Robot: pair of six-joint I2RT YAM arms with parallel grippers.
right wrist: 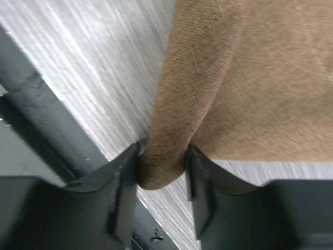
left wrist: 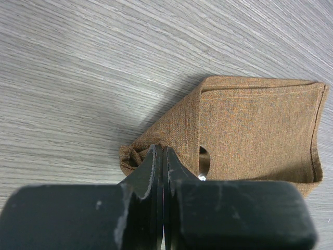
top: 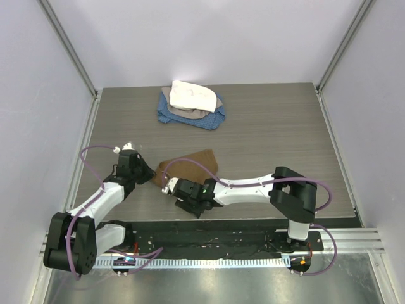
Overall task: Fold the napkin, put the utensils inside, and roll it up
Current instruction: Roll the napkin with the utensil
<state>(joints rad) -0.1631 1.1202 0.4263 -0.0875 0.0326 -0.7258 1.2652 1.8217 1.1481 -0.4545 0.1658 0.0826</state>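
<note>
Right claw [right wrist: 162, 159]: closing on a rolled fold of the napkin [right wrist: 250, 78].
Left claw [left wrist: 162, 150]: closed, pinching the napkin's bunched corner.
Napkin: folded, lying on the desk [top: 272, 133] near its front edge, between the two claws.

I'm looking down on a grey wood-grain table [top: 272, 133], boxed in on three sides by plain white walls [top: 209, 38]. Aluminium posts [top: 69, 50] stand at the back corners. A metal rail [top: 354, 235] runs along the near edge. The light is soft and even.

Right wrist view's top and right edges cut off the blurred napkin [right wrist: 244, 78].
</note>
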